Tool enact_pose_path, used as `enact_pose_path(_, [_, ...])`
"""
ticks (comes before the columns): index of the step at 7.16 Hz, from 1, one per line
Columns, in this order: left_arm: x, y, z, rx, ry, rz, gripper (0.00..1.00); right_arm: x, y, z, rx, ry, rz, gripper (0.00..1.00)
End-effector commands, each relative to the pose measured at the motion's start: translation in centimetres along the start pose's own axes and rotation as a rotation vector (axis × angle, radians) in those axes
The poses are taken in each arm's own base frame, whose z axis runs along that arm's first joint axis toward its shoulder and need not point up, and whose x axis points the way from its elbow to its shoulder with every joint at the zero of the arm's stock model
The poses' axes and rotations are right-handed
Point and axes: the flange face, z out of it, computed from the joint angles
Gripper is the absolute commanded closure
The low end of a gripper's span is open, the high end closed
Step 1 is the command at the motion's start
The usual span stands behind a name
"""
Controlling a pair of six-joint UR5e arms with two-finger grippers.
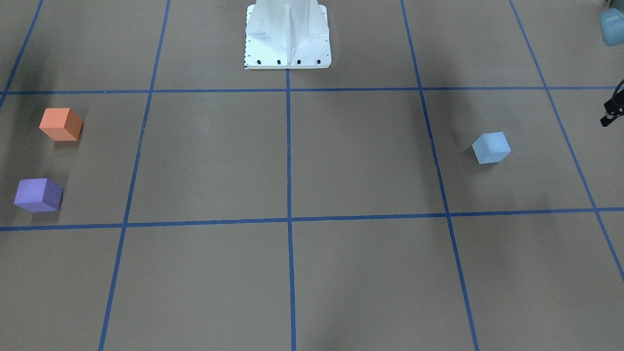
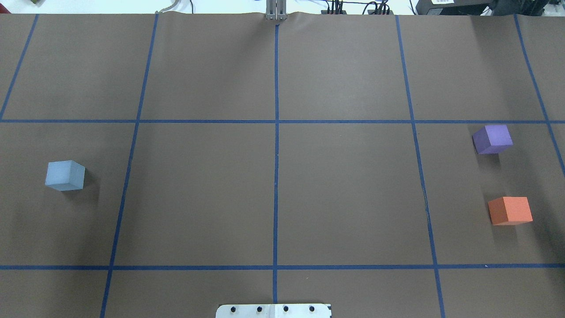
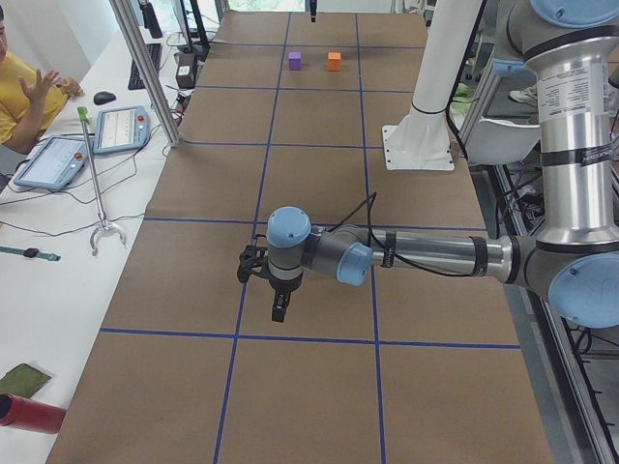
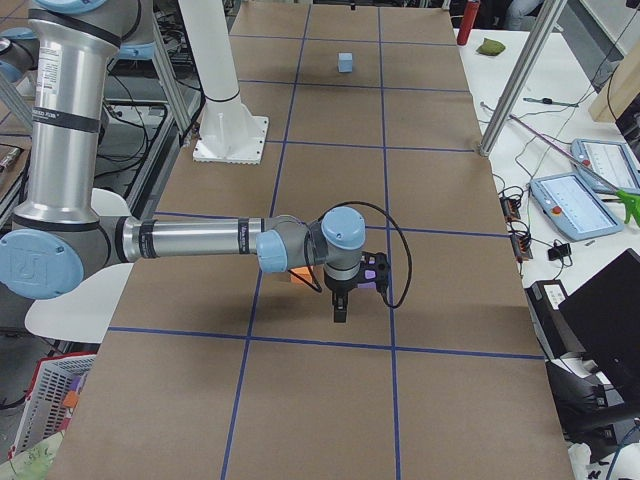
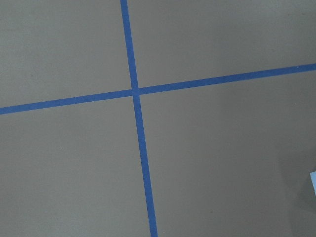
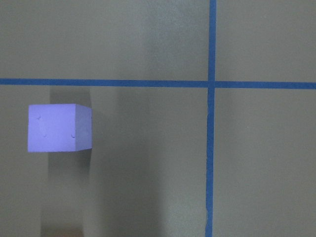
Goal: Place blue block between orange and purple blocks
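The light blue block (image 2: pixel 65 175) sits on the robot's left part of the table, also in the front view (image 1: pixel 491 147); a sliver shows in the left wrist view (image 5: pixel 313 181). The purple block (image 2: pixel 492 139) and the orange block (image 2: pixel 510 210) sit apart on the robot's right, with a gap between them. The purple block shows in the right wrist view (image 6: pixel 59 127). My left gripper (image 3: pixel 279 313) hangs above the table's left end. My right gripper (image 4: pixel 340 312) hangs beside the purple and orange blocks. I cannot tell whether either is open or shut.
The white robot base (image 1: pixel 287 39) stands at the middle of the robot's edge. Blue tape lines (image 2: pixel 276 176) divide the brown table into squares. A side table (image 3: pixel 58 242) with tablets and a person runs along the far long edge.
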Motion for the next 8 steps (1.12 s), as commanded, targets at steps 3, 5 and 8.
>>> enact_pose_path(3, [-0.1,0.5,0.2,-0.002,-0.004,0.001,0.00,-4.5,-0.6,0.0,0.002,-0.012,-0.093,0.00])
enact_pose_path(5, [0.4,0.3,-0.1,0.006,0.006,0.012,0.00,-5.6,-2.1,-1.0,0.037,-0.001,-0.118,0.00])
enact_pose_path(8, [3.3,-0.6,0.1,0.011,0.083,-0.070,0.00,-6.4,-7.2,0.6,0.026,-0.041,-0.125,0.00])
